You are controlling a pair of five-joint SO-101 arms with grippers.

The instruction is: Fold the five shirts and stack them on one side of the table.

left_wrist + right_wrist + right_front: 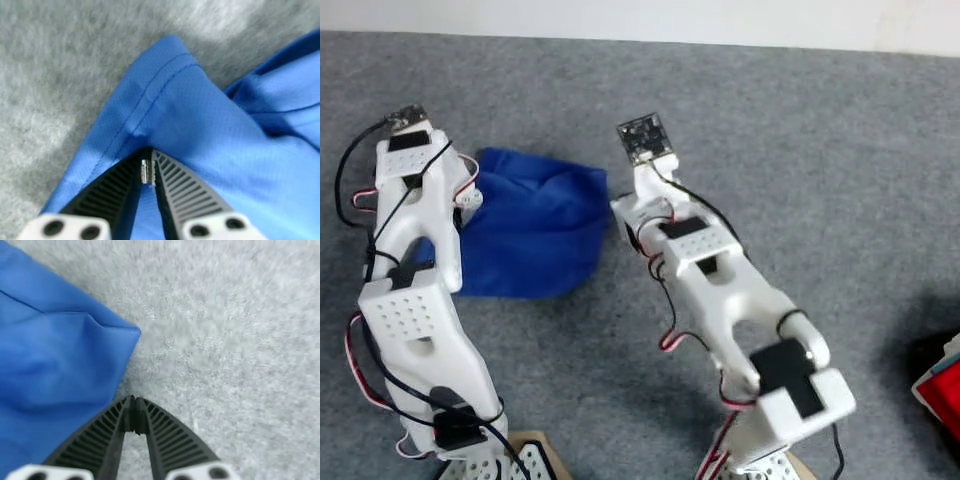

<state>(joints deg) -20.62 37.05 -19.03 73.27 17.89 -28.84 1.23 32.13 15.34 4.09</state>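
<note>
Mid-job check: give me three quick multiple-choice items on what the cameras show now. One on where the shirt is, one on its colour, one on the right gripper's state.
1. Where on the table does the shirt lie, in the high view?
A. between the left arm and the right arm
B. at the far right edge
C. on top of a pile of folded shirts

2. What colour is the shirt?
A. red
B. blue
C. white

3. How is the right gripper?
A. wide open above the shirt
B. shut on the shirt
C. shut and empty over bare table

Answers:
1 A: the shirt lies crumpled between the arms, partly under the left one.
2 B: the cloth is blue in all three views.
3 C: in its wrist view the fingers meet over grey table, with the shirt's corner beside them.
</note>
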